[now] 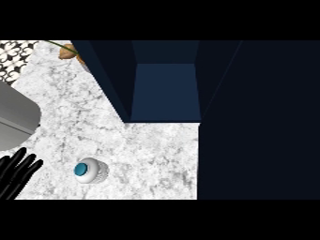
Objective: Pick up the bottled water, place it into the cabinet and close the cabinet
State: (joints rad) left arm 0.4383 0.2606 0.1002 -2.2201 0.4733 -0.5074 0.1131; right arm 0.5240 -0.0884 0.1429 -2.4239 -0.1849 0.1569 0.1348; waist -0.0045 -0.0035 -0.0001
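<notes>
Top-down on the bottled water [90, 170], upright on the marble counter [148, 154], our left hand [10, 176] resting beside it.

We are seeing the bottle as an oblong white shape, faintly ribbed towards its right, with a teal cap [81, 169] at its left end. It is standing near the view's lower edge on white stone veined in grey. Our left hand is lying open just to the bottle's left, black fingers straight and slightly spread, not touching it. Open counter is running from the bottle up to the cabinet [166, 89], a dark blue box with straight walls, its front open and a flat blue inner surface showing. A near-black panel [266, 122] is filling the right side, its straight edge bounding the counter. A smooth grey rounded body [3, 117] is crowding the left edge. Patterned tile [6, 54] and a small brown object [68, 51] are sitting at the far left corner.
</notes>
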